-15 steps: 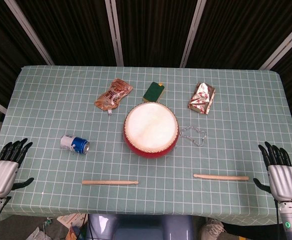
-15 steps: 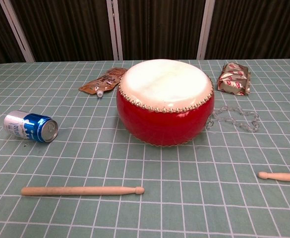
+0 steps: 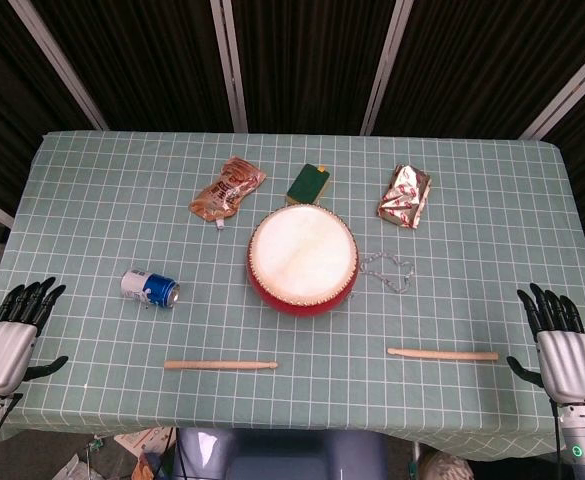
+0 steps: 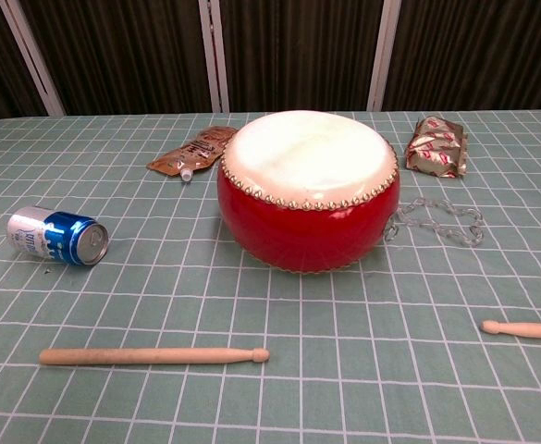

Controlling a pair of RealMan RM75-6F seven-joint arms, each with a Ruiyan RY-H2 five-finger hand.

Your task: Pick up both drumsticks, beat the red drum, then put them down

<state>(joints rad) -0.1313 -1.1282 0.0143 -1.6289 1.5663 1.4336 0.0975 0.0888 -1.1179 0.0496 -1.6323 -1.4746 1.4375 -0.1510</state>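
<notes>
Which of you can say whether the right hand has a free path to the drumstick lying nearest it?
Probably yes. The right hand is open at the table edge, and the right drumstick lies flat just beside it with nothing between them; the chain sits farther back.

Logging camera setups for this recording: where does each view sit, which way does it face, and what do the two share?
Head view: high over the near edge, looking down on the table; left hand and right hand show at the bottom corners.
Chest view: low at the near edge, facing across the table; no robot body shows.
Shared: red drum, blue can, both drumsticks.
</notes>
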